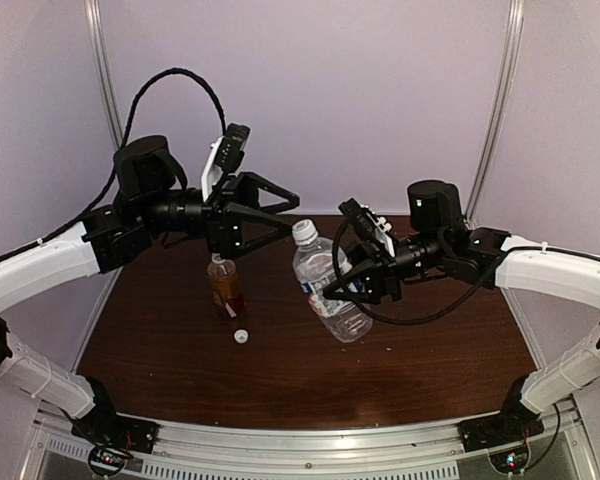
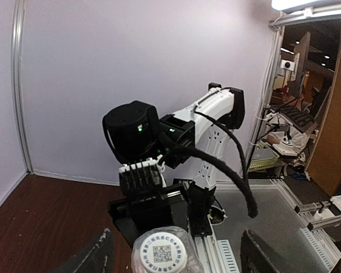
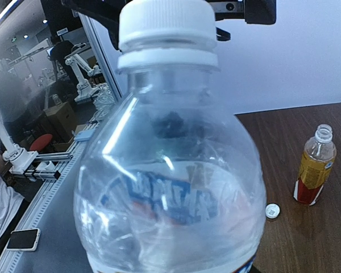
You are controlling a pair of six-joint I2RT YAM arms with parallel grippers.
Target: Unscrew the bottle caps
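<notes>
Clamping clear bottle (image 1: 311, 262), right end effector (image 1: 332, 289); left end effector (image 1: 292, 212) apart near QR-coded cap (image 2: 159, 253)

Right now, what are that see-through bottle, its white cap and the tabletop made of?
The clear bottle looks like thin glossy plastic: transparent, with bright highlights. Its cap seems matte white plastic, opaque and smooth-moulded. The table looks like dark brown wood or wood-look laminate, with a soft sheen; I cannot tell which.
</notes>
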